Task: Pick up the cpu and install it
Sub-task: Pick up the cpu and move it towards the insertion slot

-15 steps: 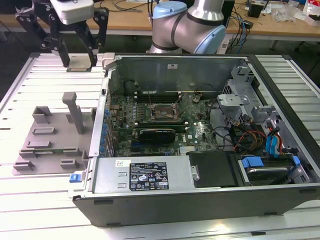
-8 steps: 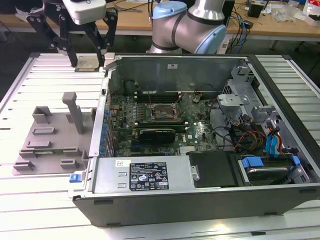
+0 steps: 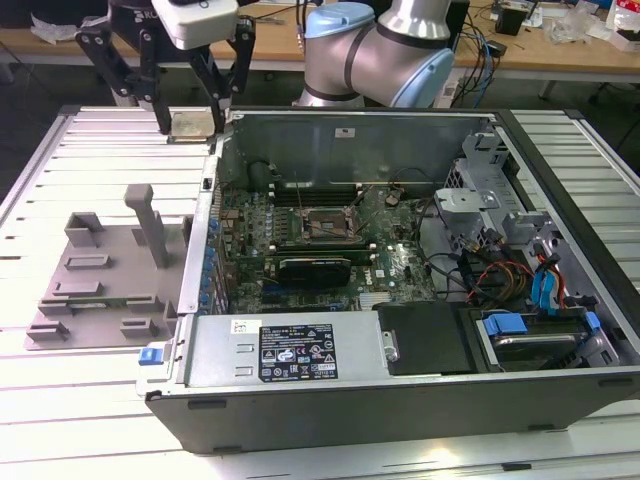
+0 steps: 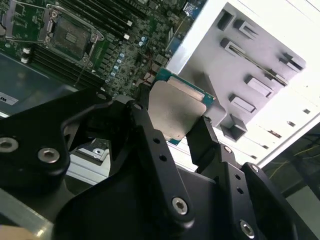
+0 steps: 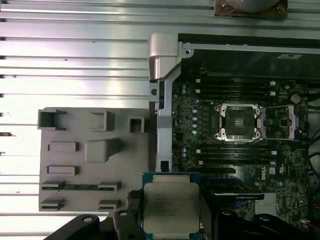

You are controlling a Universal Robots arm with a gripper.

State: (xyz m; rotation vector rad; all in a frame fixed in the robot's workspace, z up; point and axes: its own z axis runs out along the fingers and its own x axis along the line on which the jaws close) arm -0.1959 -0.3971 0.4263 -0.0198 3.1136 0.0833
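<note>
The black gripper point(image 4: 175, 120) grips the small, square, silvery-topped cpu point(image 4: 172, 107) by opposite edges. Its linkage hides the chip's lower corner.

cpu point(image 5: 171, 207) top matt silvery metal; tray point(image 5: 125, 165) matt grey plastic.

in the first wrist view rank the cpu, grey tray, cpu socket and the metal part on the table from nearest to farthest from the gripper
1. cpu: held in the gripper.
2. grey tray: on the slatted table, outside the computer case.
3. cpu socket: on the motherboard inside the case.
4. metal part: on the table past the case.
</note>
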